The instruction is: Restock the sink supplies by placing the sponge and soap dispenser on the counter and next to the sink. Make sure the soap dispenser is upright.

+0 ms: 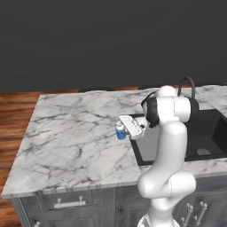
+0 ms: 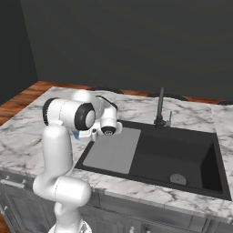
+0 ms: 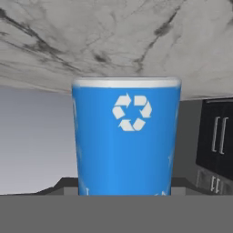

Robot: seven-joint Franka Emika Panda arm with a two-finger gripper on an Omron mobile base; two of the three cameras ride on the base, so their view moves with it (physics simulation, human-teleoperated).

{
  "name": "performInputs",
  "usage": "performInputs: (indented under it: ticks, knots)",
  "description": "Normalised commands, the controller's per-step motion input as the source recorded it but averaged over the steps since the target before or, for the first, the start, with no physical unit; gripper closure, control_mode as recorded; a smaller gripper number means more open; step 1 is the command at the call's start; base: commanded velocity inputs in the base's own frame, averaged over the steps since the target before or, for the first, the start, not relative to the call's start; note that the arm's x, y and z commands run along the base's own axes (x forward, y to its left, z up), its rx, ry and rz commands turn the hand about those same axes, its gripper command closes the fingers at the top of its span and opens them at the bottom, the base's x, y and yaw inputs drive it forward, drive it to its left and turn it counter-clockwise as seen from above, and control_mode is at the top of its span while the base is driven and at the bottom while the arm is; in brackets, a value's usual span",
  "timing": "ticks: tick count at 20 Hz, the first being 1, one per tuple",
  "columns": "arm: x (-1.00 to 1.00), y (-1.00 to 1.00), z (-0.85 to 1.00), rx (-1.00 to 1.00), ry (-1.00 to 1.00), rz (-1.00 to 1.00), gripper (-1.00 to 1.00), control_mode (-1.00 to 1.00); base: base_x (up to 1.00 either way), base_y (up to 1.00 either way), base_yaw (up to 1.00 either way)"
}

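Fingers (image 1: pixel 123 129) clamped on the soap bottle (image 1: pixel 120 131), low over the marble bench (image 1: pixel 75 133) just beside the left rim of the black sink (image 2: pixel 182 157). Bottle seen close in the hand view (image 3: pixel 126 136): blue body, white recycling mark, pale band at the end towards the marble. Whether touching the bench or just above it, cannot tell. Curved dark faucet (image 2: pixel 160 109) behind the sink.

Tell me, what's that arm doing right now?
Gripper shut on soap dispenser. Dispenser at counter, left of sink. Nothing blocking.
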Motion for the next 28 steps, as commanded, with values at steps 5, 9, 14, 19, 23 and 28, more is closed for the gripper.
performInputs:
  ticks: [5, 9, 14, 19, 23, 28]
  knots:
    - [0.18, -0.02, -0.33, 0.00, 0.00, 0.00, 1.00, -1.00, 0.00, 0.00, 0.00]
    - [0.20, 0.00, -0.30, 0.00, 0.00, 0.00, 1.00, -1.00, 0.00, 0.00, 0.00]
    - [0.25, 0.00, -0.28, 0.00, 0.00, 0.00, 1.00, -1.00, 0.00, 0.00, 0.00]
    - [0.26, -0.03, -0.27, 0.00, 0.00, 0.00, 1.00, -1.00, 0.00, 0.00, 0.00]
    - [0.22, 0.00, -0.33, 0.00, 0.00, 0.00, 1.00, -1.00, 0.00, 0.00, 0.00]
    - [0.00, 0.00, -0.37, 0.00, 0.00, 0.00, 1.00, -1.00, 0.00, 0.00, 0.00]
